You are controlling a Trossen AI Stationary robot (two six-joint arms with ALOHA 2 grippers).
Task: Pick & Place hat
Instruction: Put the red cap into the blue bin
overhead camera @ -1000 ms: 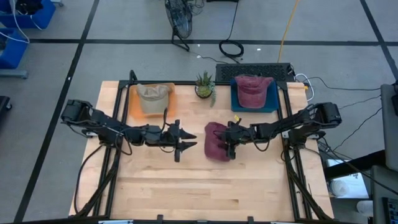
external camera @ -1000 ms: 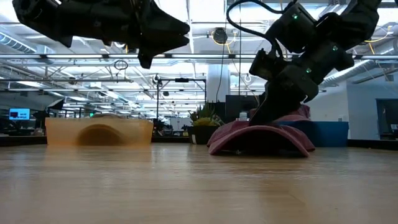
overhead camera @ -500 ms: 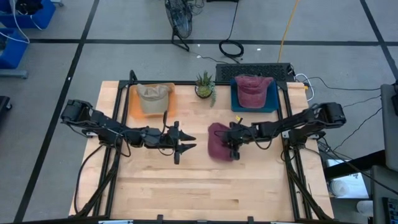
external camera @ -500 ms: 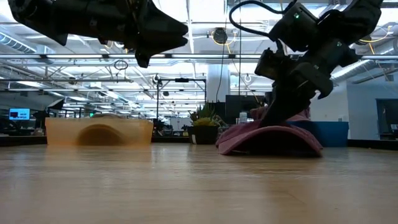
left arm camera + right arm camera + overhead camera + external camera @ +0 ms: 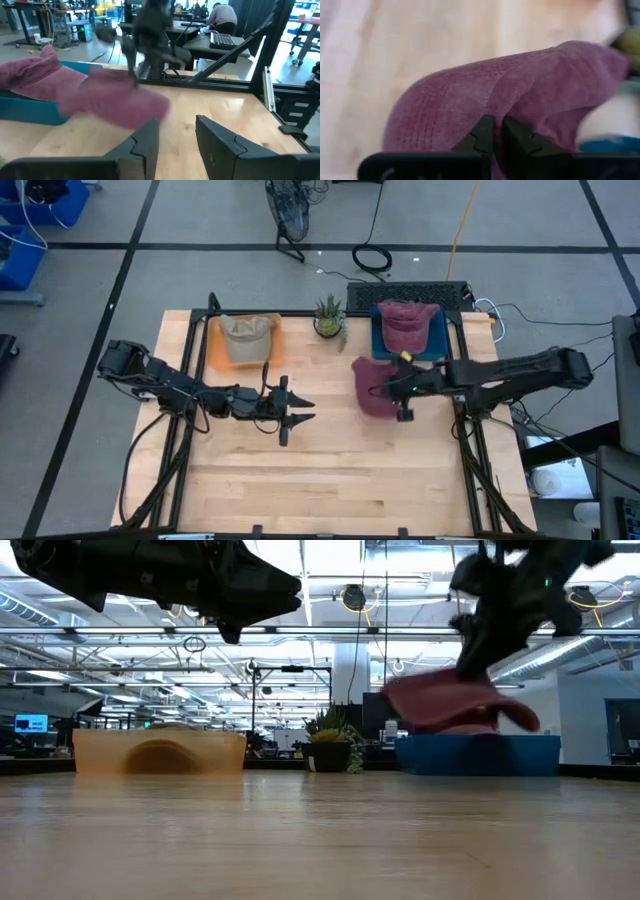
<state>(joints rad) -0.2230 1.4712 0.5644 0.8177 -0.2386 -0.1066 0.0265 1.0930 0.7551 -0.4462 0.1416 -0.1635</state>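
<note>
A maroon hat (image 5: 373, 386) hangs in the air near the blue tray (image 5: 437, 350), with my right gripper (image 5: 399, 391) shut on it. The low view shows this hat (image 5: 450, 703) clear of the table, below the gripper. A second maroon hat (image 5: 405, 323) lies on the blue tray. A tan hat (image 5: 246, 332) lies on an orange tray (image 5: 216, 350) at the far left. My left gripper (image 5: 303, 411) hovers open over the table's middle, its fingers (image 5: 147, 142) with nothing between them. My right gripper pinches the cloth of the hat's crown (image 5: 487, 105) between its two fingers (image 5: 481, 134). It comes from the table's right side, slanting down. The hat hangs below the fingers, lifted clear of the table, its brim (image 5: 518, 717) drooping to one side.
A small potted plant (image 5: 329, 317) stands at the far edge between the two trays. A black frame (image 5: 460, 370) runs along the table's right side. A person sits at a desk (image 5: 220, 12) in the room beyond. Bare wood (image 5: 340, 480) fills the near half.
My right gripper has lifted the maroon hat clear of the table and carried it toward the blue tray. The hat, which lay domed on the wood, now hangs in the air.
</note>
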